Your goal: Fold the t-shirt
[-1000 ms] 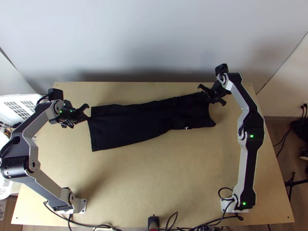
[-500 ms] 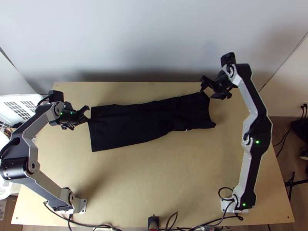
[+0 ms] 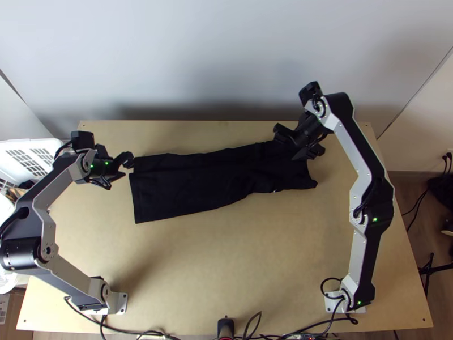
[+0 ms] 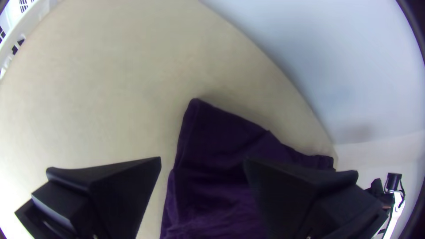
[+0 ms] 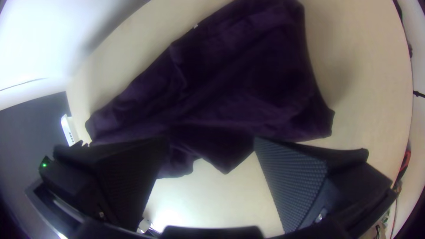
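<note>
The black t-shirt point(image 3: 187, 187) lies as a long folded strip across the table's back half, its left end squared, the right part narrower and creased. At its left end's back corner my left gripper point(image 3: 128, 166) is open. My right gripper point(image 3: 285, 145) is open above the strip's back right part. In the left wrist view the left gripper point(image 4: 202, 160) has a shirt corner point(image 4: 199, 128) between and beyond its fingers, not pinched. In the right wrist view the right gripper point(image 5: 211, 141) stands over the shirt's edge point(image 5: 212, 106), its fingers wide apart.
A white basket point(image 3: 28, 144) stands off the table's left edge. A pale wall point(image 3: 226, 62) rises behind the table. Bare wood point(image 3: 238, 255) lies in front of the shirt. Cables point(image 3: 260, 335) run along the near edge.
My right gripper shifted right, then came back left over the shirt, its fingers now wider apart than half a second ago. My left gripper's fingers turned slightly and drew back from the shirt's corner.
</note>
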`<state>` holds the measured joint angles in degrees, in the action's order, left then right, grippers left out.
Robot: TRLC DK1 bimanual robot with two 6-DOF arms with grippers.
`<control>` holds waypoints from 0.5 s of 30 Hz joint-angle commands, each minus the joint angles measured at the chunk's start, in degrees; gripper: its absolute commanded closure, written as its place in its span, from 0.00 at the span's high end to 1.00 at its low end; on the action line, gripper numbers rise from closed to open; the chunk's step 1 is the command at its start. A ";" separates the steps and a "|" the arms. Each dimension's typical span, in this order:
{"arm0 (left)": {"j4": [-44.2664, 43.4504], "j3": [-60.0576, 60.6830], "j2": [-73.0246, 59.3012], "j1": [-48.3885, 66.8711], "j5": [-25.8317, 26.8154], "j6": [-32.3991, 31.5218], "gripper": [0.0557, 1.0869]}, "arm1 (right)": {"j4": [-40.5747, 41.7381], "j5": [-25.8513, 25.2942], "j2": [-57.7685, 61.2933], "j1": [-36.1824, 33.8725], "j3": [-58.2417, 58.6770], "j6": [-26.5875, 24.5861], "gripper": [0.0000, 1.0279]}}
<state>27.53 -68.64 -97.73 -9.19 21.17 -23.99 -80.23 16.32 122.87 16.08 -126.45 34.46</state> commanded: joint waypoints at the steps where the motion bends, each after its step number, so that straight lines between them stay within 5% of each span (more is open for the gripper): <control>1: -4.24 -0.53 2.64 -0.39 0.19 -1.85 0.95 | -0.72 1.97 -1.05 3.17 -0.64 1.05 0.87; 6: 2.79 -0.53 2.37 -2.76 -1.48 3.86 0.95 | -0.63 5.66 0.62 10.82 -3.10 6.59 0.86; 11: 9.30 -0.09 1.93 -5.31 -13.61 4.21 0.95 | 5.08 10.49 5.10 15.65 -7.14 18.54 0.86; 15: 10.53 3.16 3.87 -6.63 -15.19 2.37 0.95 | 12.20 15.50 9.23 18.03 -7.14 23.90 0.86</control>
<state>34.33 -68.47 -95.53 -13.43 11.75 -20.78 -76.14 25.85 126.85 28.93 -131.70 49.65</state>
